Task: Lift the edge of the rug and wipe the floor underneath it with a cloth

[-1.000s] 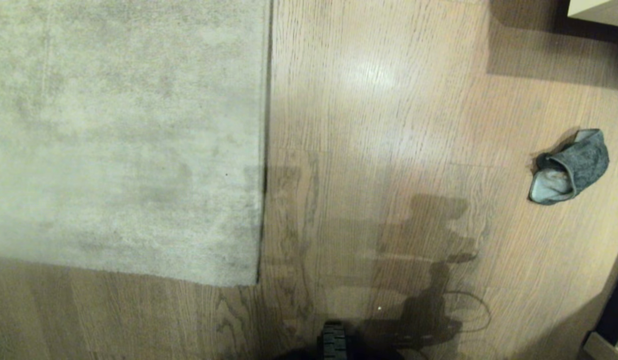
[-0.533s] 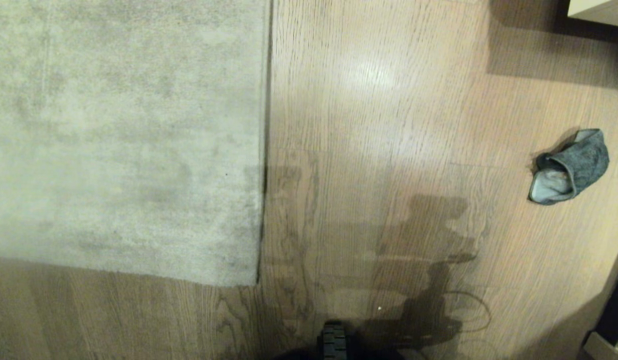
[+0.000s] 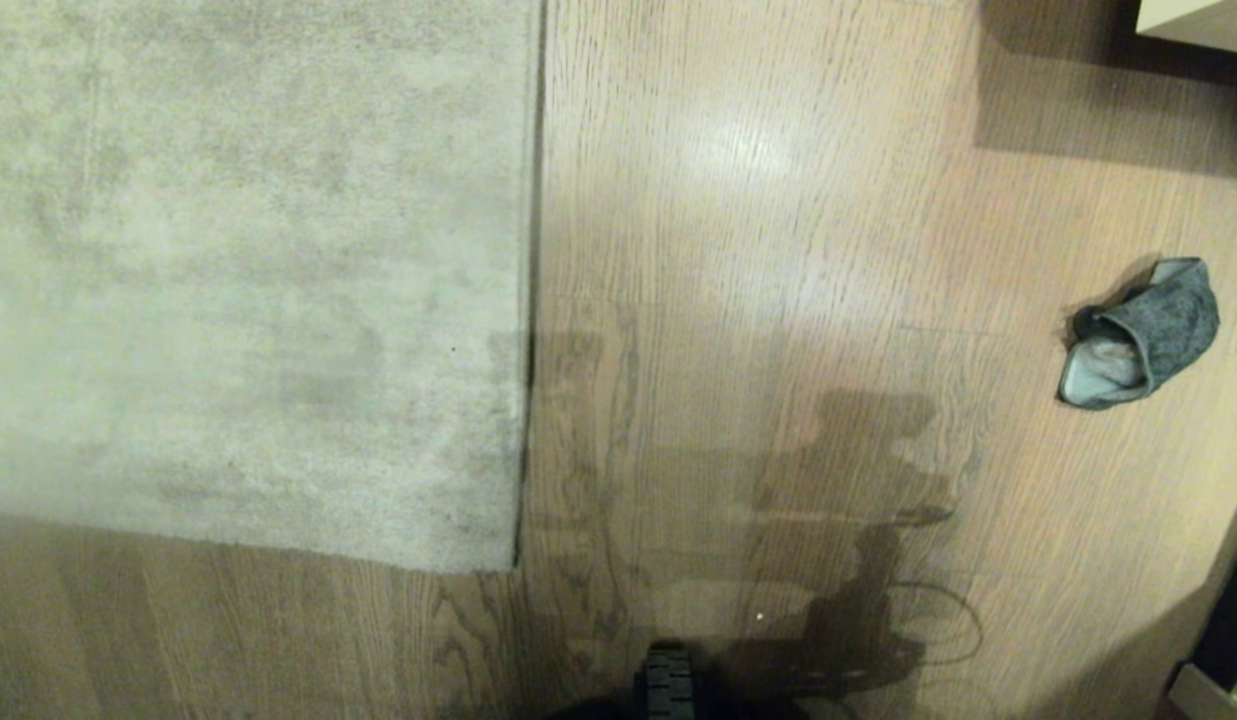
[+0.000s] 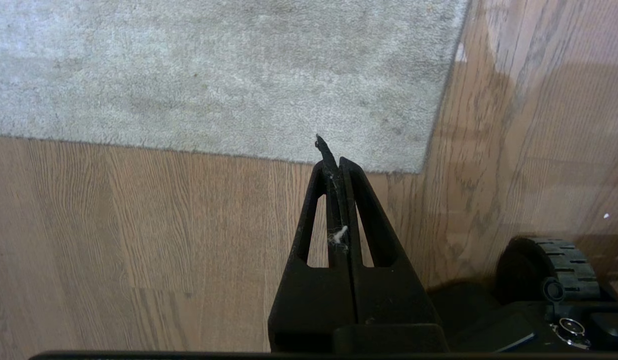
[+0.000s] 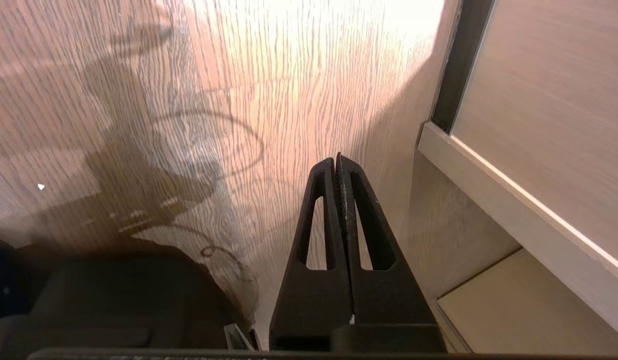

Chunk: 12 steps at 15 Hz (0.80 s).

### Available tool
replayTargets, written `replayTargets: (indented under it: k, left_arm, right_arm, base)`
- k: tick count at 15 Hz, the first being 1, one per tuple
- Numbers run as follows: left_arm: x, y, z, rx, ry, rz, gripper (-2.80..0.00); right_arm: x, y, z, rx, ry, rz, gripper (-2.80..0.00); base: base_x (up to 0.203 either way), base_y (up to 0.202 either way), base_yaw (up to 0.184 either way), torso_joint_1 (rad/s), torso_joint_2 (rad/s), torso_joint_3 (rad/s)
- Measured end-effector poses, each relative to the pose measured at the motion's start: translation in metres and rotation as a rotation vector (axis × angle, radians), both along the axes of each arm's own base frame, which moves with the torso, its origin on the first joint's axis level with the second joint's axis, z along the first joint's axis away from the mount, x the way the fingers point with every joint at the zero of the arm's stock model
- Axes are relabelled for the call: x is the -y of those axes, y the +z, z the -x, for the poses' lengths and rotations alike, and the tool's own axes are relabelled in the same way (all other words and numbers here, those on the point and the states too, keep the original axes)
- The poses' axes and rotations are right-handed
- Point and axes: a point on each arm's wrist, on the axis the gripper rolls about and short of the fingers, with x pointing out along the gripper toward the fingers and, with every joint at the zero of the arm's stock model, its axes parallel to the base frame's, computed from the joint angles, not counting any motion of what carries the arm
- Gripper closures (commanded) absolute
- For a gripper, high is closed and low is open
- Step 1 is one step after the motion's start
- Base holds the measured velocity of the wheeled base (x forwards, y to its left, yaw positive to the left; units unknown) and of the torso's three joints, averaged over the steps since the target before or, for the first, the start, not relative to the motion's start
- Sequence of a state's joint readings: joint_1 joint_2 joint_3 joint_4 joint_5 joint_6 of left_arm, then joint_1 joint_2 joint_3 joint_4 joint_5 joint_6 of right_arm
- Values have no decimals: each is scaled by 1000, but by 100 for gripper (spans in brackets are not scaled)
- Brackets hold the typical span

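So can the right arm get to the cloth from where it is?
Probably yes. The cloth lies alone on bare floor on the robot's right, nothing around it. The right gripper is shut and empty, above the floor beside furniture, so it must open first.

Dim, warm light. Glare whitens the floor (image 5: pixel 309 45) beyond the right gripper (image 5: pixel 337 159); the robot's soft-edged shadow falls beside it. Head view slightly hazy.

Rug edge (image 3: pixel 530 300) flat on floor (image 3: pixel 758 250); cloth (image 3: pixel 1138 335) well apart.
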State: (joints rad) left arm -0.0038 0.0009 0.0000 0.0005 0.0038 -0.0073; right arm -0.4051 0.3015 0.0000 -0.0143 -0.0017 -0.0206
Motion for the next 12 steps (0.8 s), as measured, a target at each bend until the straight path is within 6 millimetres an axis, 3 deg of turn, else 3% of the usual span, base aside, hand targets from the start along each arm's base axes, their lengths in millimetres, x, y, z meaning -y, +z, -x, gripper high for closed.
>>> replayTargets:
  k: [12]
  left_arm:
    - [0, 0, 0, 0, 1, 0, 0]
  right_arm:
    - [0, 0, 0, 4, 80, 0, 0]
  base:
    - [0, 0, 0, 0, 0, 0]
